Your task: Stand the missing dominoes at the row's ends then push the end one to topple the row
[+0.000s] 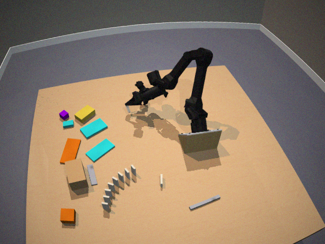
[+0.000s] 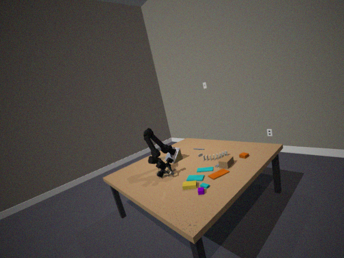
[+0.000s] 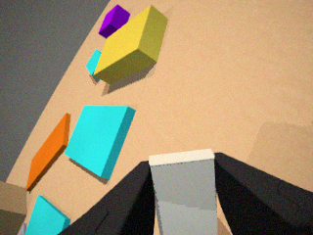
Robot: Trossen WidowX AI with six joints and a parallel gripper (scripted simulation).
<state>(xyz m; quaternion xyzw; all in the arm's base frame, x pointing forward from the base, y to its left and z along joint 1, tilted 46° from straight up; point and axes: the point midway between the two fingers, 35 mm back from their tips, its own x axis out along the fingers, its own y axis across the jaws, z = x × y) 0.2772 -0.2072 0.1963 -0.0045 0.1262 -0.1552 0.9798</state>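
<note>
Several pale dominoes [image 1: 120,177] [image 2: 214,157] stand in a curved row in the top view's lower left middle. A loose domino [image 1: 161,180] [image 2: 200,155] lies apart, to the right of the row in the top view, apparently on its long narrow edge. My gripper [image 1: 127,104] [image 3: 182,166] is shut on another domino [image 1: 128,109] [image 2: 170,172] [image 3: 186,191]. It holds this domino a little above the table, far behind the row and tilted in the top view. The fingers grip its two sides in the wrist view; its lower part runs out of that frame.
Two cyan slabs [image 1: 94,128] [image 1: 100,150], an orange slab [image 1: 70,150], a yellow block [image 1: 84,113] and small blocks lie left. A tan box [image 1: 75,173] and grey bar [image 1: 92,174] stand near the row. An orange block [image 1: 67,215], another bar [image 1: 204,202] and a panel [image 1: 200,142] are elsewhere.
</note>
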